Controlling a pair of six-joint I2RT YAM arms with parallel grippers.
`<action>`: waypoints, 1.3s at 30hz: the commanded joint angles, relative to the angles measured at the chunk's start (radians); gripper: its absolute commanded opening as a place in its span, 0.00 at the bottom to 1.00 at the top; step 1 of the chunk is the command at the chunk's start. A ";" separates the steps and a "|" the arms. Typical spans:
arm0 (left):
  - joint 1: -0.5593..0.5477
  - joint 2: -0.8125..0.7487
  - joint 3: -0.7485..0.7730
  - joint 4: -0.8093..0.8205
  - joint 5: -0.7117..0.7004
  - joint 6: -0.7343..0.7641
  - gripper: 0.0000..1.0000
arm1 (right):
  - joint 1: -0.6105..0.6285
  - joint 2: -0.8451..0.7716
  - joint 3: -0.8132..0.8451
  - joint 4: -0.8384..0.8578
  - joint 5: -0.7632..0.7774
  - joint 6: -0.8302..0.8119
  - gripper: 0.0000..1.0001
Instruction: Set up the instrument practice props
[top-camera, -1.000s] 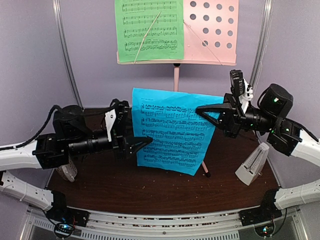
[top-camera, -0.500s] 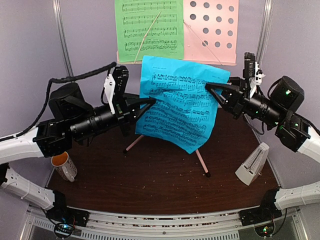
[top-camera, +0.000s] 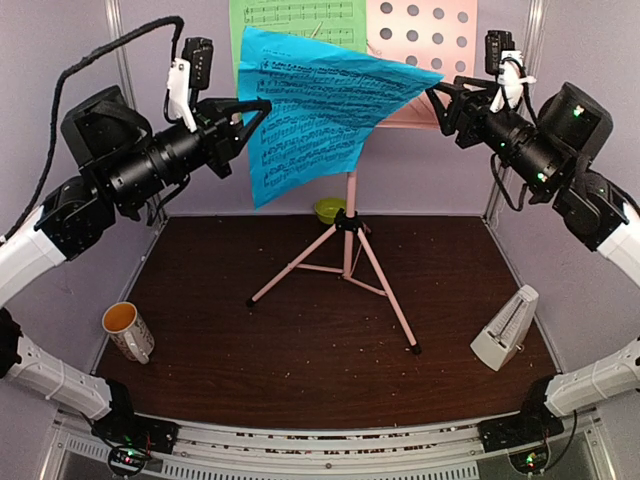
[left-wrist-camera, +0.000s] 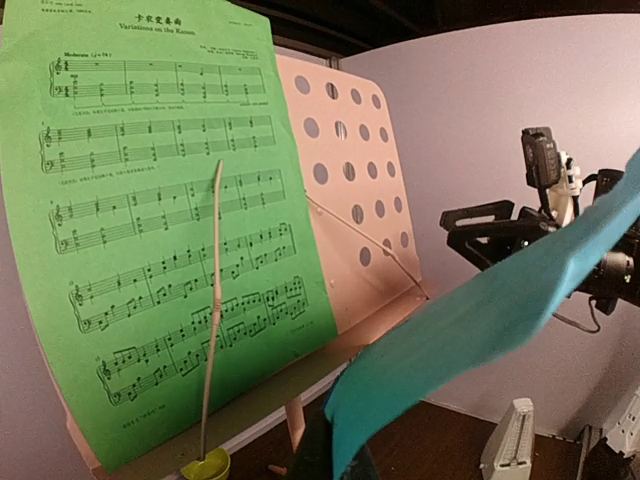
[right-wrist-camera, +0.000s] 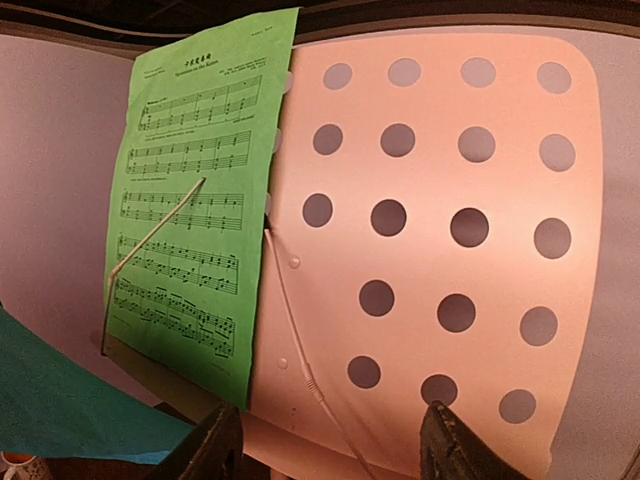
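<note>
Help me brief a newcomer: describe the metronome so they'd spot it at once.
Start at the dark brown table and the pink tripod stand in its middle. Look right of the stand's front leg, toward the table's near right corner: the metronome stands there alone. It is the only pale pyramid; the mug on the left side is round.
</note>
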 joint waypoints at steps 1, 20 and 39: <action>0.039 0.033 0.111 -0.084 0.023 -0.059 0.00 | -0.005 0.082 0.105 -0.077 0.110 -0.072 0.61; 0.117 0.096 0.383 -0.329 0.119 -0.295 0.00 | 0.032 -0.038 -0.069 -0.078 -0.157 -0.238 0.80; 0.117 0.151 0.413 -0.345 0.307 -0.263 0.00 | 0.100 0.077 0.069 0.152 -0.095 -0.184 0.63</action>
